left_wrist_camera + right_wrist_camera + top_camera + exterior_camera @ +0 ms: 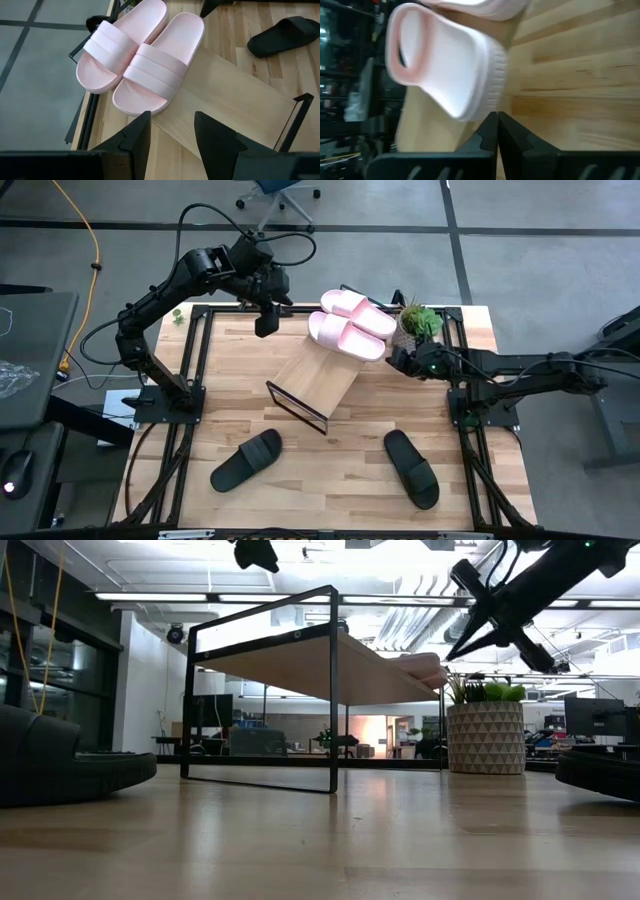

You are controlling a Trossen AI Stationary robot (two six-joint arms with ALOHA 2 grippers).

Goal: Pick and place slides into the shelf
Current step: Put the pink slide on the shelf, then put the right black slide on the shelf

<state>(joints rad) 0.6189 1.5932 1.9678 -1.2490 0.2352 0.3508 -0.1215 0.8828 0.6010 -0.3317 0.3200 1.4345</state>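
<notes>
The shelf point(318, 378) stands slanted at the table's middle. Two pale pink slides point(345, 336) point(358, 310) lie side by side across its far right end; the nearer one point(160, 65) rests sole down on the board. Two black slides point(247, 460) point(412, 468) lie sole down on the table near the front. My left gripper point(266, 320) hangs open above the shelf's far left side, holding nothing. My right gripper point(496, 125) is shut, its tips right at the nearer pink slide's point(445, 70) right end. My right gripper comes slanting down from the table's right, its shut fingertips point(492, 120) against or just short of the side of the pink slide's sole point(492, 75). Whether they touch it, I cannot tell. Nothing is between the fingers.
A potted plant point(420, 322) stands at the far right, close behind my right gripper. The shelf's black frame point(296, 406) rises at its near end. Bare tabletop lies between the two black slides and along the left side.
</notes>
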